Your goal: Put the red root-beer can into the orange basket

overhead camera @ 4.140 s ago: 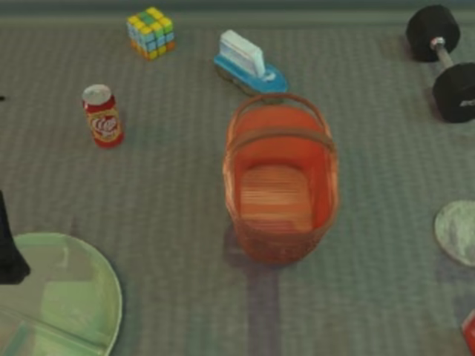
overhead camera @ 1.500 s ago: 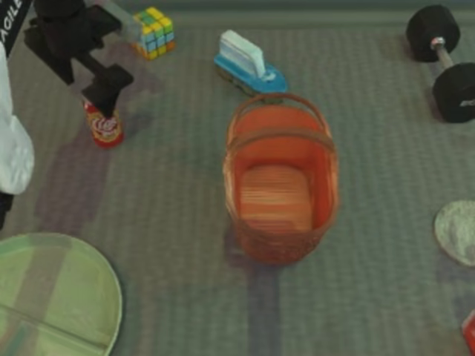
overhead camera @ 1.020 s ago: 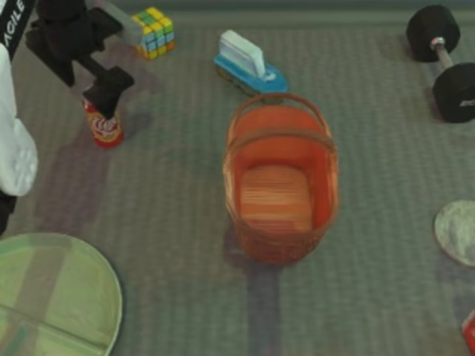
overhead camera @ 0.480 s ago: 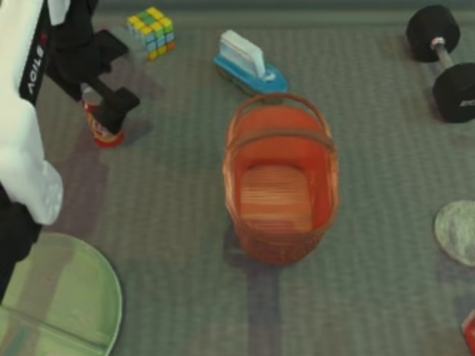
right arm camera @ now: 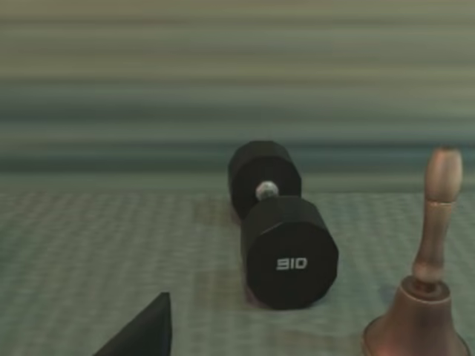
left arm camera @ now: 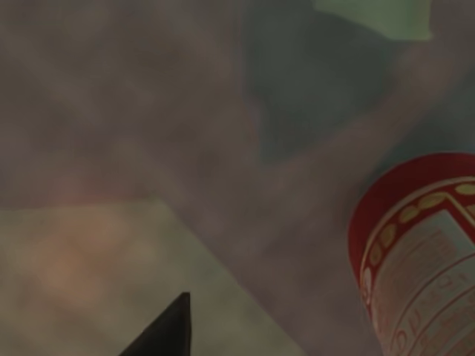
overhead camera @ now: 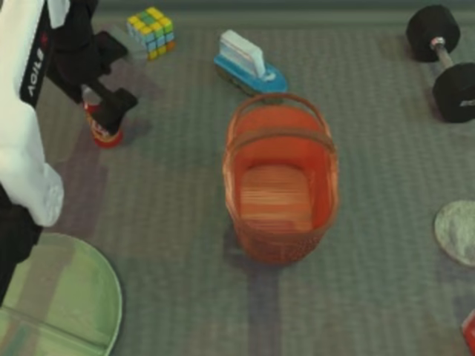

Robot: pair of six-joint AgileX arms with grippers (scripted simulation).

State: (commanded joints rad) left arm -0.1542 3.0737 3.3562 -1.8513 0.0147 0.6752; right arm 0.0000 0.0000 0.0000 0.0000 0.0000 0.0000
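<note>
- Reaching in from the top view's left edge, the left arm sets its left gripper (overhead camera: 100,111) down over the red root-beer can (overhead camera: 106,133), which stands upright on the worktop (overhead camera: 171,222) at the far left.
- The dark jaws cover the can's top and upper body from above; only its lower red part with the label shows beneath them.
- Whether the jaws are pressed onto the can or stand slightly off it cannot be told from any view.
- In the left wrist view the can (left arm camera: 419,256) fills one side, close to the camera, its red rim and cream-and-gold label plain to see, with one dark fingertip (left arm camera: 167,330) apart from it.
- The orange basket (overhead camera: 280,178) sits near the middle of the worktop, well apart from the can, its two thin handles arched over a paler slatted bottom.
- A colourful cube (overhead camera: 151,32) lies just beyond the gripper, and a blue-and-white brush (overhead camera: 249,65) lies behind the basket.
- A black dumbbell (overhead camera: 444,59) rests at the far right corner; a green plate (overhead camera: 63,304) lies at the near left.
- The right gripper is outside the top view; its wrist view faces the dumbbell (right arm camera: 286,237) and a brown bell (right arm camera: 423,297).
</note>
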